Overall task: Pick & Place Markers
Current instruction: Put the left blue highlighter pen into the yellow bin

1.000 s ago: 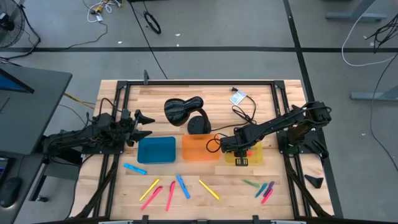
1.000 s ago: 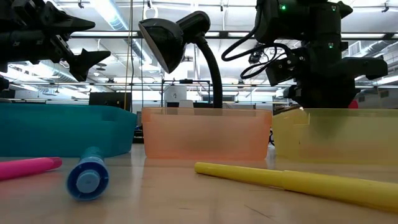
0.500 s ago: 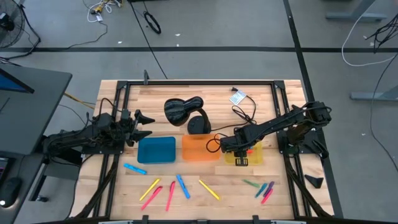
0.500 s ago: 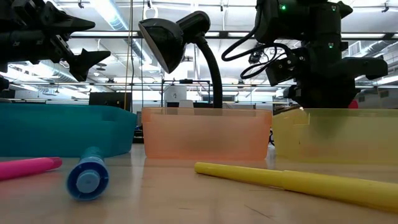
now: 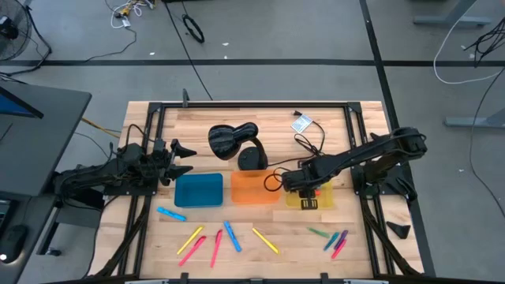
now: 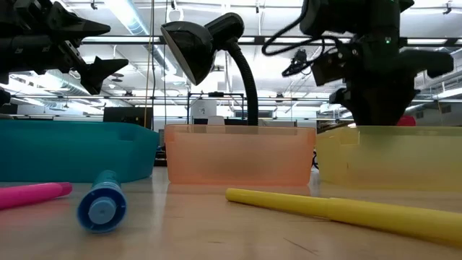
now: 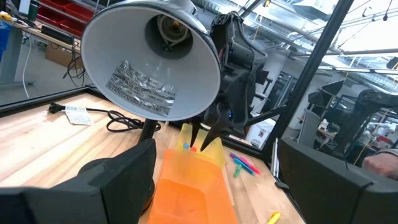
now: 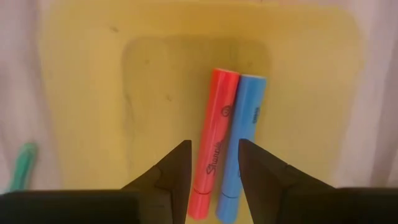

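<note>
the right gripper (image 8: 211, 171) hangs over the yellow tray (image 5: 309, 197), fingers parted to a narrow gap with nothing between them. on the tray floor directly below lie a red marker (image 8: 213, 142) and a blue marker (image 8: 241, 146), side by side and touching. the step in hand looks like a release into the tray just completed, so the thing to do well now is a clean exit: lift straight up, keeping the fingers clear of the tray walls and off the two markers so neither gets nudged out of place.

the remaining markers lie loose on the wooden table (image 5: 276, 118) in front of the trays: a green, blue and pink cluster (image 5: 334, 239) nearest the right arm, a yellow marker (image 5: 265, 241), and more blue, pink and yellow ones (image 5: 215, 238) toward the left. the cluster by the right arm seems the sensible next target.

the left gripper (image 5: 180, 158) waits wide open behind the blue tray (image 5: 198, 190), holding nothing.
</note>
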{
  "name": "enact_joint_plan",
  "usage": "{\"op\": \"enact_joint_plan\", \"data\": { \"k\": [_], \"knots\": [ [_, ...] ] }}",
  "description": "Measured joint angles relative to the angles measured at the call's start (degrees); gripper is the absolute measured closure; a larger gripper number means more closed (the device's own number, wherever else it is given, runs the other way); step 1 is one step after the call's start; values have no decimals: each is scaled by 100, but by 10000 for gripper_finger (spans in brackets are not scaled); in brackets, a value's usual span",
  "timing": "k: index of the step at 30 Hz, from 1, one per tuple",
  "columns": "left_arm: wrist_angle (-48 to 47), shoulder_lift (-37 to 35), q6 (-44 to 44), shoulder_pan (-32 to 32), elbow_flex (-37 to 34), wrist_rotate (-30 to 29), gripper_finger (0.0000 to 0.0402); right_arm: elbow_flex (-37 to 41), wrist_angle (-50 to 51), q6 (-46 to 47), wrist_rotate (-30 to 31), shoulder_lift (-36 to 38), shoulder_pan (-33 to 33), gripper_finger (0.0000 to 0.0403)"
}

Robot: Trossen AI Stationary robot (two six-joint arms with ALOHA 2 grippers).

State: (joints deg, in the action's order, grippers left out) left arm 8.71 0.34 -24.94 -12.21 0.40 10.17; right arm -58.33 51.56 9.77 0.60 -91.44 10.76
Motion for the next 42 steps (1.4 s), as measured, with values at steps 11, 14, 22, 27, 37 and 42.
{"op": "enact_joint_plan", "data": {
  "k": [11,14,22,27,37,42],
  "knots": [
    [0,0,2,2,2,0,60,-2,309,520,-2,746,-2,273],
    [0,0,1,0,0,0,60,-4,422,637,-2,913,-2,273],
    [2,-1,2,2,0,0,60,-7,646,776,-2,1199,-2,273],
    [0,2,1,1,2,0,60,-9,645,775,-2,1259,-2,273],
    [0,1,2,0,0,0,60,-7,353,775,0,1259,0,273],
    [0,0,2,1,2,0,60,-7,-454,871,0,1257,-1,273]
  ]
}}
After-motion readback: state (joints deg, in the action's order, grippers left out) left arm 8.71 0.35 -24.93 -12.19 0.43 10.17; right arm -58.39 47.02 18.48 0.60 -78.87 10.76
